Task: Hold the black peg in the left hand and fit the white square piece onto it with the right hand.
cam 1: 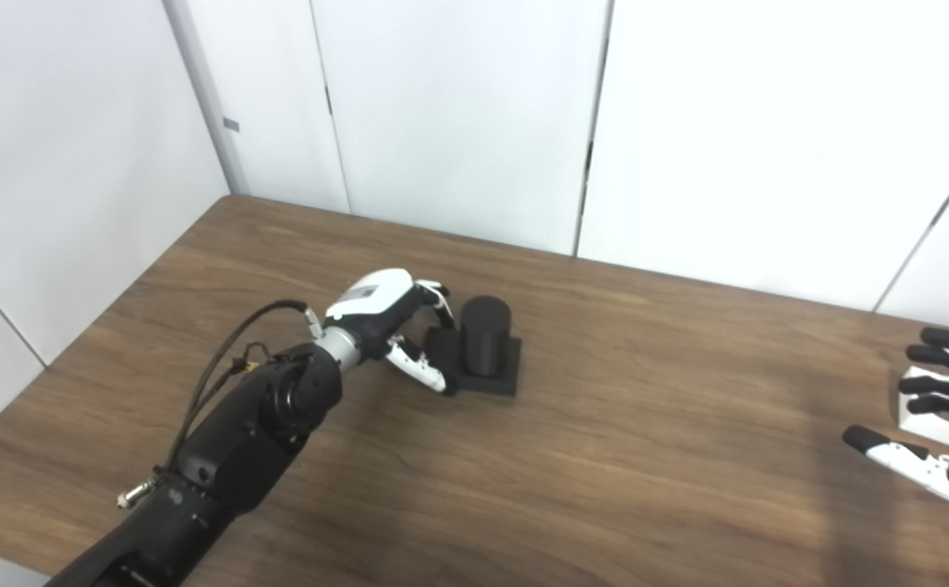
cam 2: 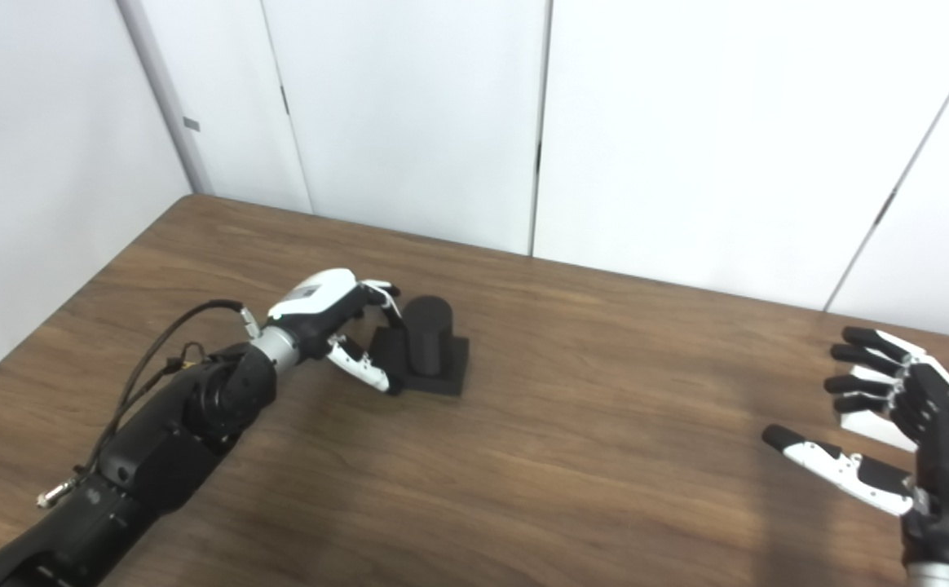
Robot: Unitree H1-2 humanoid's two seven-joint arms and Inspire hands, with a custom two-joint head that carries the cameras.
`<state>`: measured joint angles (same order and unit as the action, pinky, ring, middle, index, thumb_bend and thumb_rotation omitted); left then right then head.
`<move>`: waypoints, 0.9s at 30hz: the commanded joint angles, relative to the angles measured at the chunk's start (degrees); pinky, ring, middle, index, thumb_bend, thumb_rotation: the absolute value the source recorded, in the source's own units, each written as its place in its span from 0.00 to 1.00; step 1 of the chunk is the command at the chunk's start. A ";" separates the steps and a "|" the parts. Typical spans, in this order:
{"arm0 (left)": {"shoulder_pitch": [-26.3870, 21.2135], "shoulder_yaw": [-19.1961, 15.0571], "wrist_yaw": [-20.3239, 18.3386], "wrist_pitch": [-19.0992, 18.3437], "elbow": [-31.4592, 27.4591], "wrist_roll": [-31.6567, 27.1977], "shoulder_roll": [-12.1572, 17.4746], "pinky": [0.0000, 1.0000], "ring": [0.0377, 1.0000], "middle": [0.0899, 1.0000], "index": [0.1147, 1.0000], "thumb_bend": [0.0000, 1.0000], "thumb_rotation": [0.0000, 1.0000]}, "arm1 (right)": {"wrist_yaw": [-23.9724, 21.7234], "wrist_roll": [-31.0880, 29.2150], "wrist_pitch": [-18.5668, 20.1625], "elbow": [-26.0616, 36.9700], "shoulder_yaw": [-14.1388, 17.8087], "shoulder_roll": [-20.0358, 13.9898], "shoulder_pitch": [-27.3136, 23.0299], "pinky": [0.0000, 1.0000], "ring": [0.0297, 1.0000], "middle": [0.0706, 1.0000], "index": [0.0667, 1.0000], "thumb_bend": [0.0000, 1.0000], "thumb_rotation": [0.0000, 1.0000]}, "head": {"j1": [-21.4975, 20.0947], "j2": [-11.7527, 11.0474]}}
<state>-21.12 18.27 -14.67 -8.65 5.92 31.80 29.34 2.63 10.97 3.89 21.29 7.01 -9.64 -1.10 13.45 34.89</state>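
The black peg (cam 1: 485, 334) is a short upright cylinder on a flat square black base, standing on the wooden table (cam 1: 621, 456) left of centre. My left hand (cam 1: 385, 314) sits right against the base's left side. Its fingers curl over the far-left edge and its thumb lies at the near-left corner, gripping the base between them. The white square piece (cam 2: 859, 424) lies flat near the table's right edge, partly hidden by my right hand (cam 2: 923, 424). That hand hovers just over it, open, with fingers and thumb spread apart.
White wall panels (cam 1: 458, 114) stand close behind the table's far edge and along its left side. A black cable loops off my left forearm (cam 1: 222, 367). Bare wood stretches between the peg and the white piece.
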 commanded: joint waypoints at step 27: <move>-3.50 20.17 -3.04 12.29 5.34 14.53 -9.41 0.78 0.94 0.88 0.42 0.52 0.08 | -0.77 -3.32 -2.69 1.05 0.54 -0.48 -1.29 0.58 0.59 0.66 0.69 0.53 0.10 | -5.11 2.03</move>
<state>-26.21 35.42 -14.09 3.44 7.14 42.11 18.43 1.70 7.47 3.69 21.34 7.10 -9.09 -1.02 8.27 36.91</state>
